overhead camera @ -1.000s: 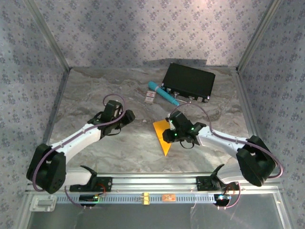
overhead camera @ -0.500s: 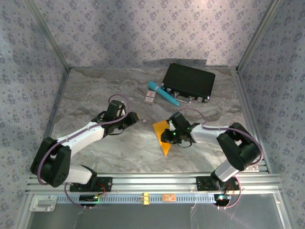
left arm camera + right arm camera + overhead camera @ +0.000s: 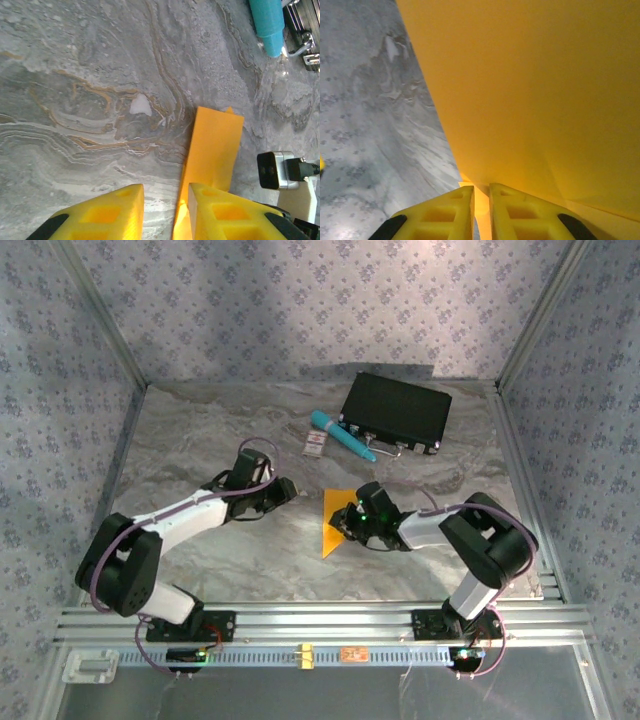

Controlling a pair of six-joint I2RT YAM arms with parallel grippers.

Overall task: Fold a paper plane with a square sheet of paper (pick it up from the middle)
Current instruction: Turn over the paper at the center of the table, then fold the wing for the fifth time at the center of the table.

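Observation:
The square sheet of paper is orange-yellow and folded into a narrow pointed shape, lying mid-table and partly lifted. My right gripper is at its right edge. In the right wrist view the right gripper is shut on the sheet, whose edge runs between the two fingers. My left gripper is just left of the sheet. In the left wrist view the left gripper is open, and the sheet lies mostly flat, its near end in the gap beside the right finger.
A black case lies at the back right, with a teal pen and a small white-and-red card to its left. The pen's end shows at the top of the left wrist view. Walls enclose the marble table.
The left gripper has moved right up to the sheet and its jaws have narrowed. The right arm has swung forward and lower, and the sheet has shifted slightly left and now looks narrower.

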